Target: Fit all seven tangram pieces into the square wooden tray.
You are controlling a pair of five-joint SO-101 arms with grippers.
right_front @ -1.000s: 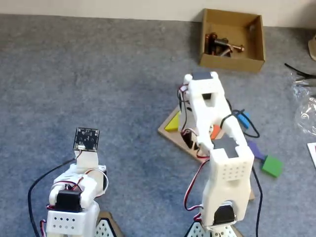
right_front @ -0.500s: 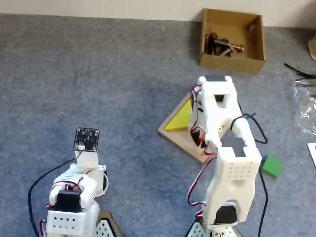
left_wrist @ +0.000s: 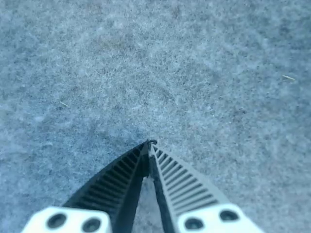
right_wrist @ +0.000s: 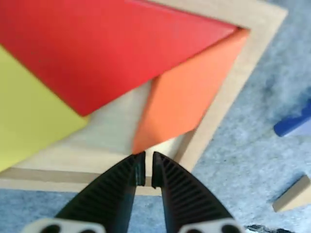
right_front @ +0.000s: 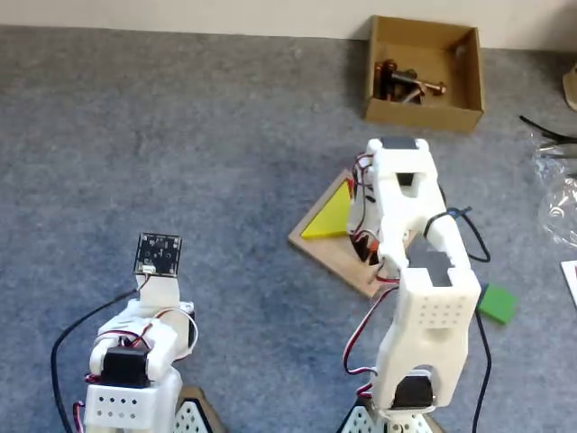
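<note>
A grey carpeted surface [right_front: 180,135] fills the scene, with one cardboard box [right_front: 419,115] at 1 o'clock in the high view holding a small heap of coppery metal parts [right_front: 406,81]. Just right of centre, toward 3 o'clock, lies the single square wooden tray [right_front: 329,257], turned corner-on. Three pieces lie in it: a yellow triangle [right_front: 332,216] at its 10 o'clock side, and, in the right wrist view, a red triangle [right_wrist: 107,48] against the yellow one and an orange piece [right_wrist: 189,92] tucked into a corner of the rim [right_wrist: 233,87], with a patch of bare tray floor between them. At least three pieces lie outside on the carpet: a green square [right_front: 496,304] at 4 o'clock, a purple piece and a blue piece [right_wrist: 294,124] just past the tray's edge. The right arm [right_front: 406,234] stands over the tray and hides much of it. The right tool [right_wrist: 145,167] hangs above the tray's rim near the orange piece, all but closed with a thin slit at the tips and nothing held. The left tool [left_wrist: 147,150], at 7 o'clock, is closed tip to tip and empty over bare carpet.
</note>
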